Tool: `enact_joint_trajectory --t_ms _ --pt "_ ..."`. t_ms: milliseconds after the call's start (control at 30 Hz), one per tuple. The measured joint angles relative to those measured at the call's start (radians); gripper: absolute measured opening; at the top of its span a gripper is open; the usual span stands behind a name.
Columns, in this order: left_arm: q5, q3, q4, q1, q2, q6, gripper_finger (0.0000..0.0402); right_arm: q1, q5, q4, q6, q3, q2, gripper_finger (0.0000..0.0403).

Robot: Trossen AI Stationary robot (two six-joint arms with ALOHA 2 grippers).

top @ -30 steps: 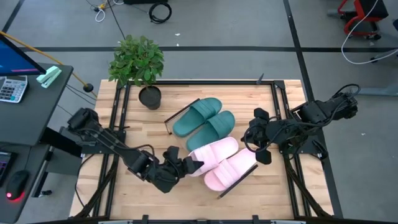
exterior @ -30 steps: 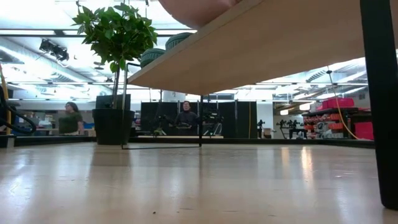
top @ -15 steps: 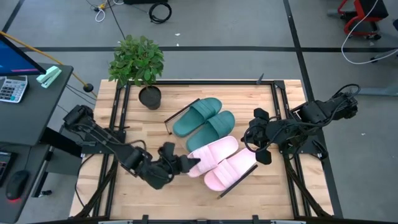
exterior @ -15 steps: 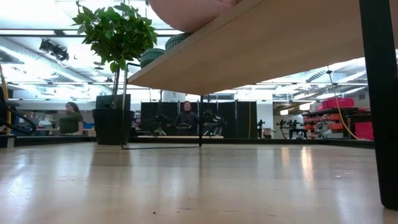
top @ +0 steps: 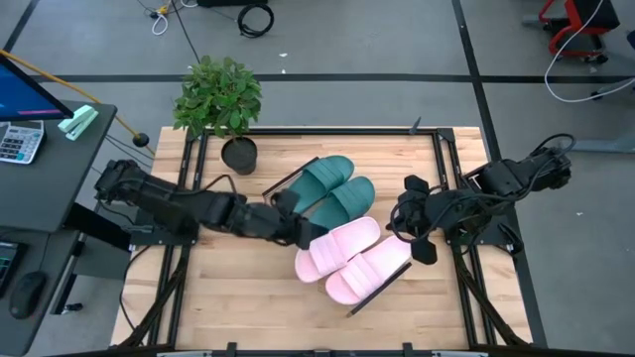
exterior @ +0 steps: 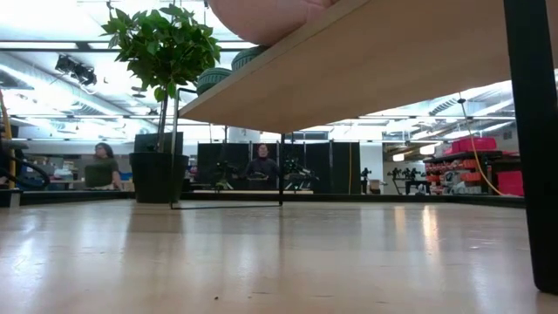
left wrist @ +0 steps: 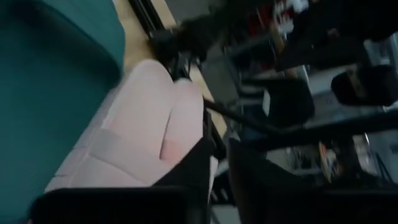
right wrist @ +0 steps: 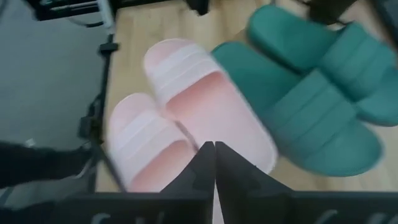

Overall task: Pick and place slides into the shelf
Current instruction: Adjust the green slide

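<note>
All the slides lie side by side on the shelf [top: 281,183], which stands aslant on the table. The teal pair [top: 327,188] is at its far end and the pink pair [top: 352,260] at its near end. The low view looks up at the shelf's underside [exterior: 366,70], with a pink slide's end [exterior: 261,17] sticking out over its edge. My left gripper [top: 301,230] hovers at the shelf's left side, by the ends where teal meets pink. My right gripper [top: 405,226] hangs shut above the shelf's right side, and its wrist view looks down on the pink slides [right wrist: 199,112].
A potted plant [top: 220,99] stands at the table's far left corner. Black frame rails [top: 444,159] run along the table's edges. A desk with a keyboard [top: 20,139] is off to the left. People [exterior: 103,166] sit in the room beyond the table.
My left gripper has come away from the toe end of the pink slide. It has swung up and toward the table's far edge, to beside the teal slides' heels, rolling as it went. The slides stay on the shelf.
</note>
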Motion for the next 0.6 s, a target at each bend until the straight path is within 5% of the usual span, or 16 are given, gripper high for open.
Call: enact_joint_trajectory --t_ms 133,600 --pt "0.109 0.000 -0.009 0.034 0.000 0.028 0.0009 0.001 -0.056 -0.028 0.001 0.000 -0.013 0.0005" --pt "0.327 0.000 -0.225 0.109 0.000 0.004 0.0002 0.000 -0.115 -0.072 0.018 0.000 -0.032 0.0005"
